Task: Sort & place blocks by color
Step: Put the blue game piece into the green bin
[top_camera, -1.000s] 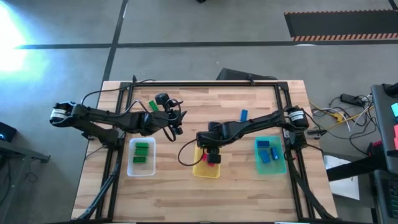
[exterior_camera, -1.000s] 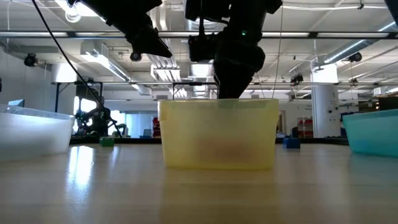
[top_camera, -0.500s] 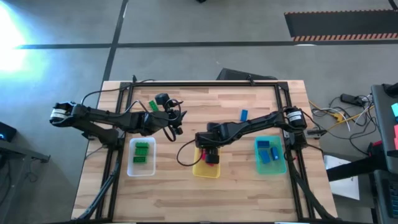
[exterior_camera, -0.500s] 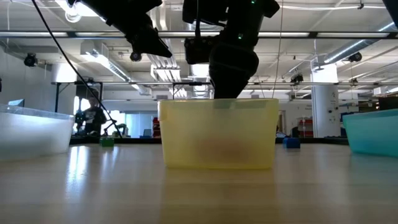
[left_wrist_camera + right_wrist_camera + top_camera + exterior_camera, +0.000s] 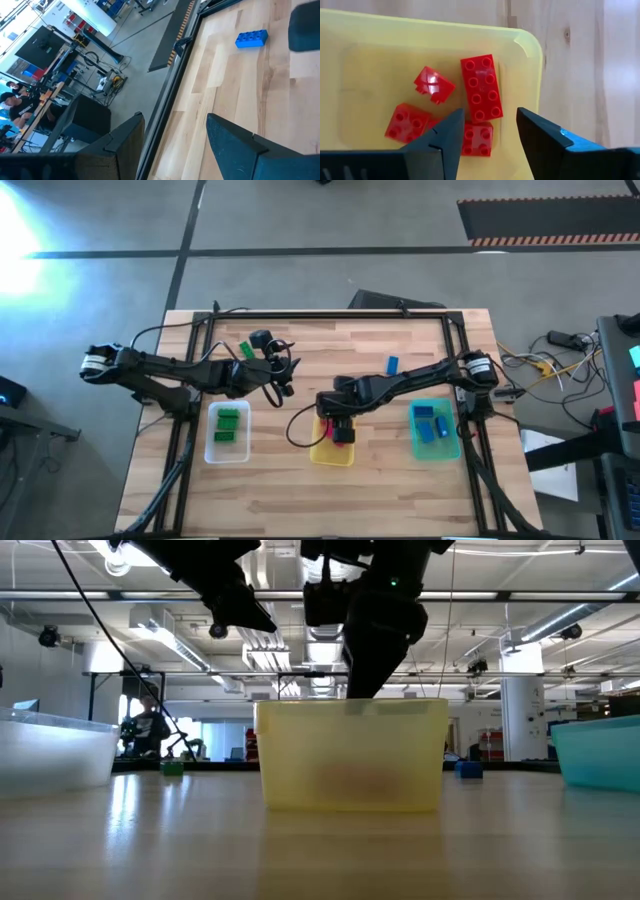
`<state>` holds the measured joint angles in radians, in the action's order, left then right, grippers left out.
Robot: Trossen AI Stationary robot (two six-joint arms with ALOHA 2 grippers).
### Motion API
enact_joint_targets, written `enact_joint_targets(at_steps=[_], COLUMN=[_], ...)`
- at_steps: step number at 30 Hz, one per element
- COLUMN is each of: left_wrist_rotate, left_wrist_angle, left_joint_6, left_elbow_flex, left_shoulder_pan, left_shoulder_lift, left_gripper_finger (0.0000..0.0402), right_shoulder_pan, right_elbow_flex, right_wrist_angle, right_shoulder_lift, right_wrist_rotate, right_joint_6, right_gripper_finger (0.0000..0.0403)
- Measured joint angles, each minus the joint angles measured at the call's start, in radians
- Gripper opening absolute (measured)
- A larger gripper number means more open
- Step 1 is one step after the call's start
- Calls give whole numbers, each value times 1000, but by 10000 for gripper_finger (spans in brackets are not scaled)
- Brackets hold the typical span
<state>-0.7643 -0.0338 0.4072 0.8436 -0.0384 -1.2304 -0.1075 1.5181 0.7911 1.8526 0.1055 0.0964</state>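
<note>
Several red blocks point(image 5: 481, 87) lie loose on the floor of the yellow tray point(image 5: 530, 42). My right gripper point(image 5: 489, 112) hangs open just above them, pointing steeply down over the tray point(image 5: 318, 452), with nothing between its fingers. Green blocks point(image 5: 228, 425) lie in the clear tray point(image 5: 212, 452), blue blocks point(image 5: 432, 425) in the teal tray point(image 5: 450, 448). One green block point(image 5: 246, 350) and one blue block point(image 5: 392, 364) rest flat on the table. My left gripper point(image 5: 288, 380) waits open above the table's middle, and its wrist view shows that blue block point(image 5: 251, 38).
The three trays stand in a row near the table's front half: clear at left, yellow in the middle, teal point(image 5: 600, 750) at right. A dark frame point(image 5: 330, 315) runs around the tabletop. Bare wood lies between the trays and along the near edge.
</note>
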Motion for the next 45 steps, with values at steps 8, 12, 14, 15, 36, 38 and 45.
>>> enact_joint_targets(at_steps=[8, 12, 14, 15, 36, 38, 45], left_wrist_rotate=[0, 0, 0, 0, 0, 0, 0], left_wrist_angle=[-1, -2, -2, -2, -2, -2, -2], left_joint_6=[-1, -2, -2, -2, -4, -2, 18], left_elbow_flex=[0, 0, 0, 0, 0, 0, 0], left_shoulder_pan=[0, 0, 0, 0, 0, 0, 0], left_shoulder_lift=[0, 0, 0, 0, 0, 0, 0], left_gripper_finger=[198, 198, 198, 198, 198, 198, 198], right_shoulder_pan=[2, 33, 54, 67, 322, 339, 396], right_elbow_flex=[-37, -100, -144, -167, -537, -542, -593], right_wrist_angle=[15, 11, 13, 13, 22, 22, 23], right_shoulder_lift=[-120, -202, -249, -272, -431, -420, -388], right_wrist_rotate=[6, 97, 145, 170, 360, 359, 358], right_joint_6=[-19, 59, 141, 192, 1019, 1018, 1030], right_gripper_finger=[150, 143, 142, 141, 210, 215, 240])
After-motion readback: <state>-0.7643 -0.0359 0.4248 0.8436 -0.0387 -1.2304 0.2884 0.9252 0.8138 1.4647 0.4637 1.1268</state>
